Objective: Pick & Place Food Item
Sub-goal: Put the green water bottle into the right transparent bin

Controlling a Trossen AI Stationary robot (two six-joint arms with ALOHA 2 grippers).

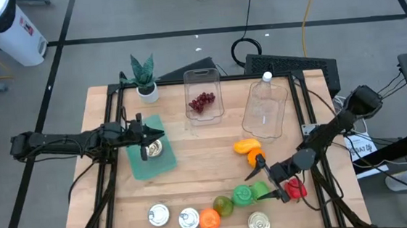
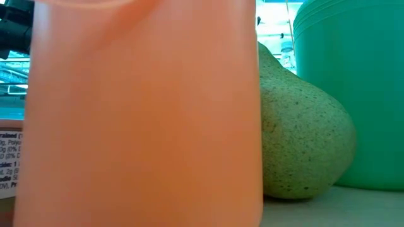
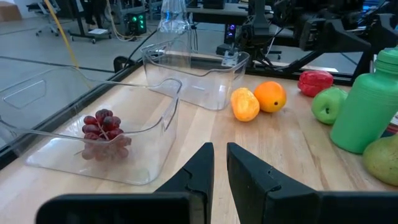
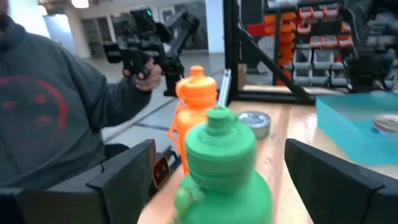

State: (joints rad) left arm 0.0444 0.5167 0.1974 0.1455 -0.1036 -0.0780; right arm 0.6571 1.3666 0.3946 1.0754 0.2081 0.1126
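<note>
Near the front right of the bench [image 1: 194, 180], the right hand [image 1: 260, 170] hovers with its fingers spread wide, pointing toward the green bottle [image 1: 243, 194], which its wrist view shows framed between the two fingers [image 4: 127, 171]. Which food item it is after cannot be told for sure; the closest candidates are the orange [image 1: 254, 156] and the yellow fruit [image 1: 245, 146] just behind the hand, the green apple [image 1: 260, 190] and red pepper [image 1: 294, 188] under the arm, and the pear [image 1: 224, 205] beside the bottle.

These look like toy produce — probably light, stiff and smooth, so likely to slip or roll if pinched off-centre. A squeeze across the widest part of the orange, fingers level with its middle, seems safest; the pear would want holding at its fat lower half.

At the back of the bench, a clear bin [image 1: 203, 96] holds grapes [image 1: 202, 101] and a second clear bin [image 1: 267, 109] stands beside it.

The right arm reaches in low from the right edge, forearm slanting down. The left hand [image 1: 141, 139] waits over the teal mat [image 1: 148, 156] beside a can [image 1: 154, 148], its fingers nearly closed on nothing.
</note>
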